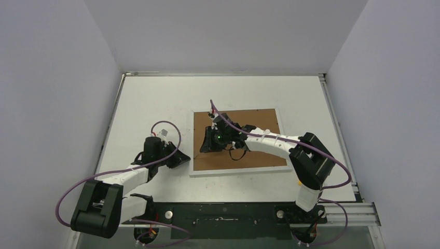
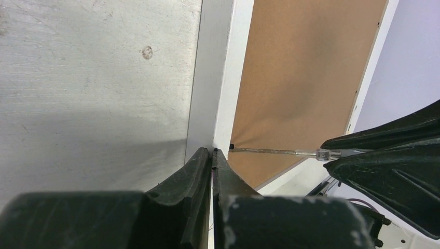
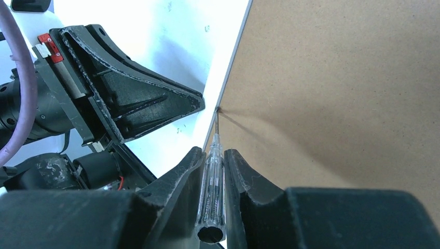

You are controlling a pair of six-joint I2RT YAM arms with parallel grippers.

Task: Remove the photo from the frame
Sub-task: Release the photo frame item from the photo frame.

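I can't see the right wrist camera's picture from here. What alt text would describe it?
The right gripper holds a clear-handled screwdriver, its tip poked into the seam where the brown backing board meets the white rim of the frame. The left gripper, shut, points its tips at the rim close beside that same spot.

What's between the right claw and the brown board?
A screwdriver held by the right gripper, tip at the edge of the backing board; right wrist view.
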